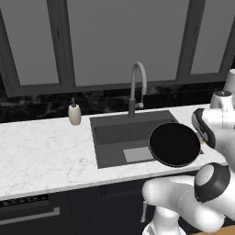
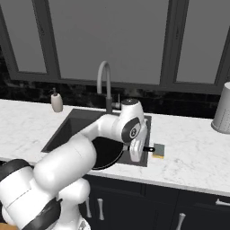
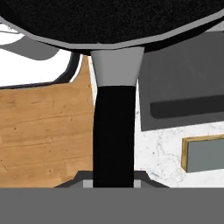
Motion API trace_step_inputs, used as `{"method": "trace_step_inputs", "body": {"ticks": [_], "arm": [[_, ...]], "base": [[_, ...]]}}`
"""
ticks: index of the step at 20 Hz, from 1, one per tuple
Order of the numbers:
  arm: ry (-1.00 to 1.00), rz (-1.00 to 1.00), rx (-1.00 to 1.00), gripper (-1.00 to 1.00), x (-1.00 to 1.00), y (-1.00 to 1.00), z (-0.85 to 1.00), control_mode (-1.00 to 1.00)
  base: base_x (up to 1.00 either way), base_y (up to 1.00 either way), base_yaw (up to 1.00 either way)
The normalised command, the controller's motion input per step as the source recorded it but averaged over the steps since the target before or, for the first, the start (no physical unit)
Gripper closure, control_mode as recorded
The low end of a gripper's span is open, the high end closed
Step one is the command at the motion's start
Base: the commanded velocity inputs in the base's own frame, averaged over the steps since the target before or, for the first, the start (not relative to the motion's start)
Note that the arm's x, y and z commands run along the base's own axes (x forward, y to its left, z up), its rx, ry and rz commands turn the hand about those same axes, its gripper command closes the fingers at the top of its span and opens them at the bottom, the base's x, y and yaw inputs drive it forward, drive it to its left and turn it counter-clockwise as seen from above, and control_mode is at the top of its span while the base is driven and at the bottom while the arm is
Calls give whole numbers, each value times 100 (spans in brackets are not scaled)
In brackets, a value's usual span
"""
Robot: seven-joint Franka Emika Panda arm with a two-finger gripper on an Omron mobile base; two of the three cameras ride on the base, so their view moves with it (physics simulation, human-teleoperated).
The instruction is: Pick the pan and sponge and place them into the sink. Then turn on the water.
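I see the end effector [image 3: 114, 181] clenched on the pan's handle; pan [image 1: 174, 145] hangs right of frame centre over the sink [image 1: 110, 137]. Stiff, head-heavy: I judge it may pivot. Sponge [image 2: 158, 150] on counter.

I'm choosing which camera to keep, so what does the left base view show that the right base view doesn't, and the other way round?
Left base view alone: the pan's whole round black face, held over the sink's right side.
Right base view alone: the sponge on the counter just right of the sink, a grey perforated canister at far right, and the pan handle's end poking past the hand.
Both: the faucet, the soap dispenser, the marble counter.
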Motion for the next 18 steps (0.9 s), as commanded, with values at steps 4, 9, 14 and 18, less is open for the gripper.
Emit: {"method": "trace_step_inputs", "body": {"ticks": [4,9,14,18], "arm": [[0,-3,0,100,45,5,0,-100],[0,-5,0,100,64,3,0,-100],[0,-8,0,100,57,2,0,-100],[0,-3,0,100,37,7,-2,-100]], "base": [[0,0,0],[0,0,0],[0,0,0],[0,0,0]]}}
